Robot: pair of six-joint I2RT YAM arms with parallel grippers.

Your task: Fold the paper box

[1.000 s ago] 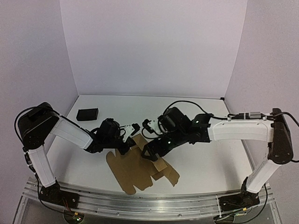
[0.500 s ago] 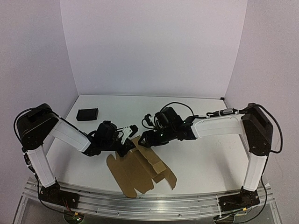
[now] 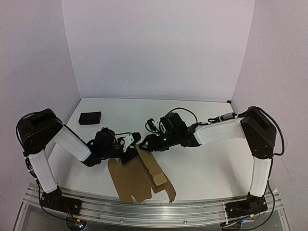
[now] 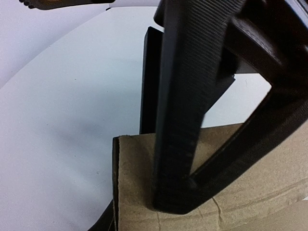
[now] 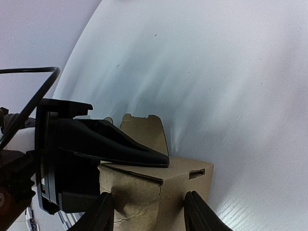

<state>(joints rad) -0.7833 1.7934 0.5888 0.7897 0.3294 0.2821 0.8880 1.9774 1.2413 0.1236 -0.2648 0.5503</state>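
One paper box (image 3: 137,177), a brown cardboard sheet partly folded, lay on the white table (image 3: 216,166) toward 6 o'clock, with a raised flap at its 12 o'clock end. Two grippers stood at that flap. The left gripper (image 3: 133,146) reached in from 9 o'clock with one finger (image 4: 183,120) resting on the cardboard's top edge; whether its jaws pinched the flap could not be told. The right gripper (image 3: 143,142) faced it from 3 o'clock, its two fingers (image 5: 197,214) parted, tips on either side of the folded corner, closing on it. One black block (image 3: 90,118) sat well apart at 10 o'clock.
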